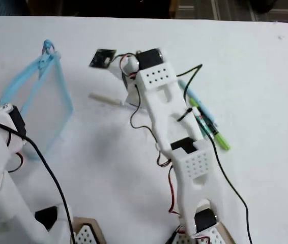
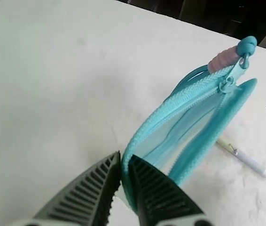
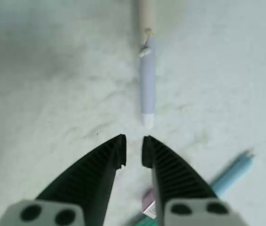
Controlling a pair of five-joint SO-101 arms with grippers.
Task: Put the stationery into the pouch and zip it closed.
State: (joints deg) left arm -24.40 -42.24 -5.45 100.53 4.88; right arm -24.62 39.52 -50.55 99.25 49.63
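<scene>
A: On the white table (image 1: 266, 61), where's the clear blue-trimmed pouch (image 2: 189, 117)?
B: On the left arm's side, unzipped; the left gripper (image 2: 125, 172) pinches its rim.
A: And the right gripper (image 3: 134, 150)?
B: Jaws slightly parted, empty, just short of the slim pale pen (image 3: 147, 84). First pick, I'd judge: spread wider, straddle it, close. The green and blue pens (image 1: 210, 124) lie near.

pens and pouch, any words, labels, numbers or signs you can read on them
No text can be read in any view.
green pen: dark marks on the barrel, too blurred to read.
pouch: no print seen.
white pen: no print seen.
blue pen: no print seen.
</scene>
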